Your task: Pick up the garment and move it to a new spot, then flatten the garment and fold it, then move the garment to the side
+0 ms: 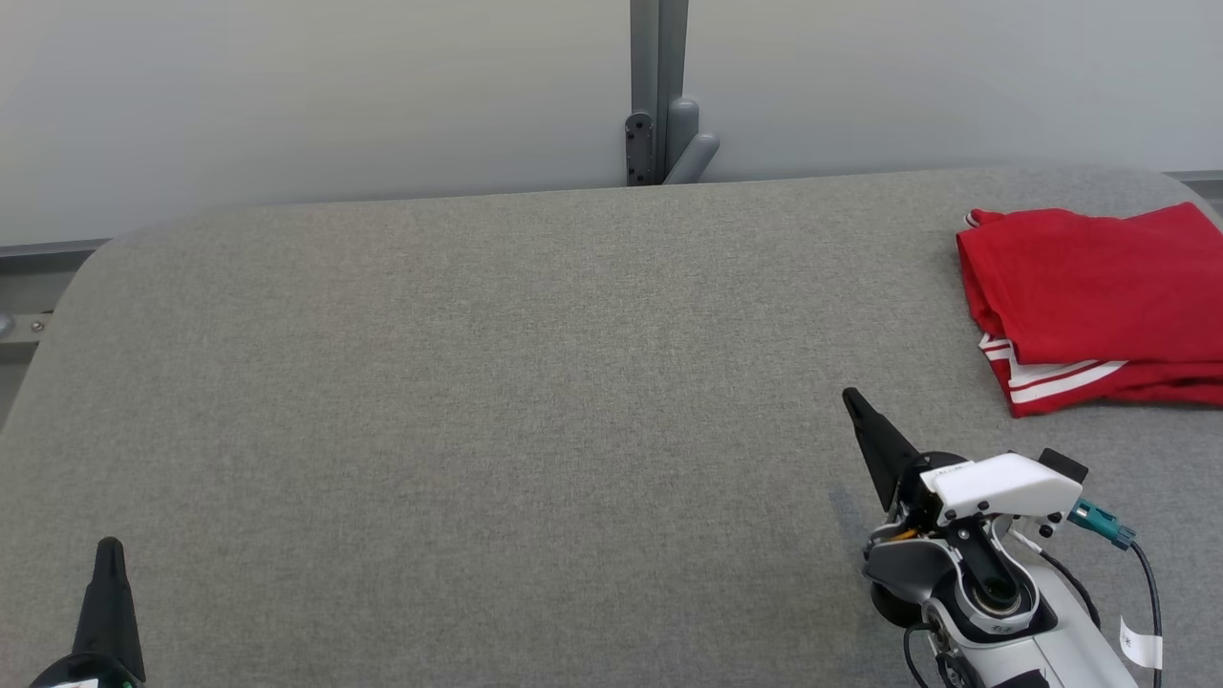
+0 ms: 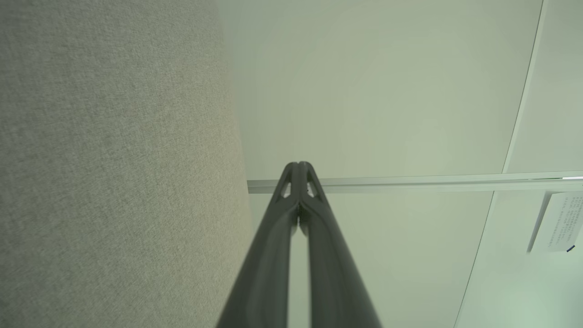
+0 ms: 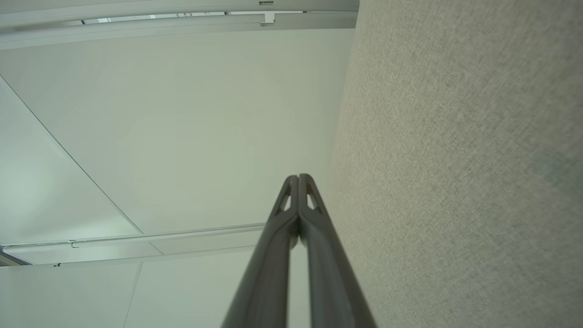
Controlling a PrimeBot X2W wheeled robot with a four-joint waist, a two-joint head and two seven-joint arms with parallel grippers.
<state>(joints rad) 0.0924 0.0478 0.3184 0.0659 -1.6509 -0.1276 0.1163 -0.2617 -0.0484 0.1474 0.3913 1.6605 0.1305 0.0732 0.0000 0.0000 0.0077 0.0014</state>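
**Both grippers closed and empty, garment folded at the far right**

Nearest you, your left gripper point(image 1: 110, 547) is sitting over the worktop's point(image 1: 478, 382) near left corner. It is pointing straight away from you with its fingers pressed together, holding nothing. Your right gripper point(image 1: 850, 395) is poised over the near edge toward the right, wrist angled so its closed, empty fingers are leaning left. Farther off, the red garment point(image 1: 1099, 287) with white stripes is lying folded by the far right corner, well apart from both.

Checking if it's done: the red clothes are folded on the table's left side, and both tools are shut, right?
Wrong side: the head view shows the red clothes folded on the right side of the table. The left tool and right tool are shut.
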